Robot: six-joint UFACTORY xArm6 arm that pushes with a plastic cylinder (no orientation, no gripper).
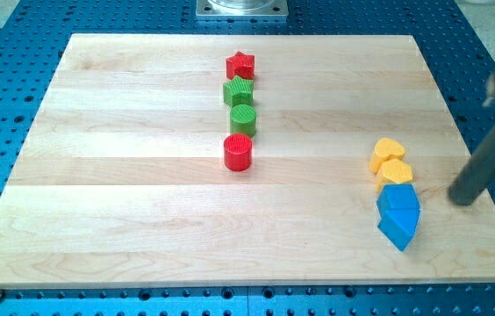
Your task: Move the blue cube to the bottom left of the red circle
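The red circle (pixel 238 152) stands near the board's middle, at the bottom end of a column of blocks. Two blue blocks touch each other at the view's lower right. The lower one (pixel 398 232) looks like a triangular block. The upper one (pixel 399 201) has a many-sided top, and its exact shape is unclear. My tip (pixel 463 201) rests on the board to the right of the upper blue block, a clear gap away and touching no block.
Above the red circle stand a green circle (pixel 243 118), a green star (pixel 239 90) and a red star (pixel 240 64). Two yellow blocks (pixel 387 154) (pixel 394 172) sit just above the blue ones. The wooden board (pixel 125 175) lies on a blue perforated table (pixel 2 35).
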